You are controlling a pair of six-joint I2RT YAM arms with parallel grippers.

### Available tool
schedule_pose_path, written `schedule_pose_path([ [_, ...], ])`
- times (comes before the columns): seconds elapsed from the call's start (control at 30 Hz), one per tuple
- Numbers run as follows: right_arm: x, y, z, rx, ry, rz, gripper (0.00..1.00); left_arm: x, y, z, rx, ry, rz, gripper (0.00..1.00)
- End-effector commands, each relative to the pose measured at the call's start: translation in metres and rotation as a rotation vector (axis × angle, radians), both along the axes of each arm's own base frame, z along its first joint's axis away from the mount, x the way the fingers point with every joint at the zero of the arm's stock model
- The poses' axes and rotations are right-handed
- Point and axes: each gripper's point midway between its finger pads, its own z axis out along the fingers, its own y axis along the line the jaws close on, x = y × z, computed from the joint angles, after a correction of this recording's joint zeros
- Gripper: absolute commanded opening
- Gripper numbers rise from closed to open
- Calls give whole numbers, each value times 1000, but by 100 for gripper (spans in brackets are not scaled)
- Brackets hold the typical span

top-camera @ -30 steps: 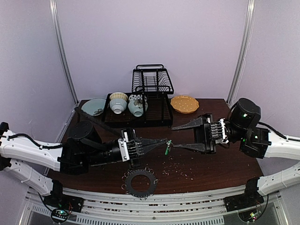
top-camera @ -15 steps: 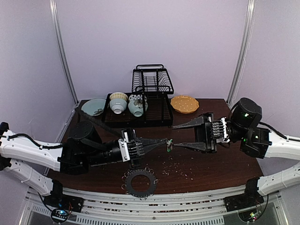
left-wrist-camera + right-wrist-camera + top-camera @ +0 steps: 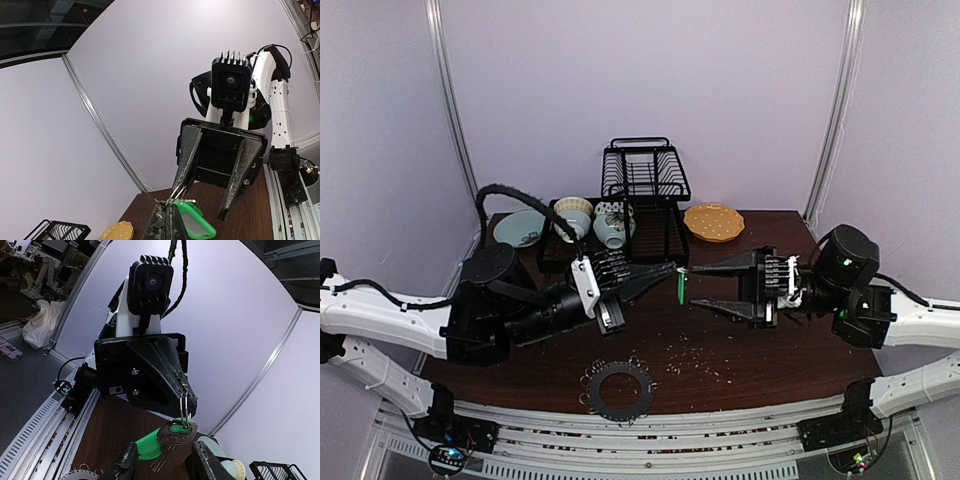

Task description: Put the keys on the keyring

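**Key aloft, keyring down on the table**

Noted left gripper clamped fully shut on the small wire loop of the key, with green head dangling below. Judged it held high to present the key to the opposite arm. Found right gripper facing it, jaws partly apart, gripping nothing, tips either side of the key. Saw keyring flat on table near front edge, well apart from the key. Logged crumbs between, and rack, bowls and yellow plate at the back. Judged crowded fingertips the only hindrance.
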Motion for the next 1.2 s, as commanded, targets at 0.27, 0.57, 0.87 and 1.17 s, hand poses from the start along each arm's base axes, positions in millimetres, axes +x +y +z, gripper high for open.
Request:
schedule_pose_path([
  [0.27,-3,6,34,183,118,95,36,5,2,16,-80,57,9,0],
  [0.57,18,5,6,34,115,-56,46,34,-3,7,304,98,192,0],
  [0.87,22,11,7,17,154,-54,52,48,-13,-22,533,187,269,0],
  [1.17,49,-11,0,33,216,-213,59,48,1,-6,428,147,281,0],
])
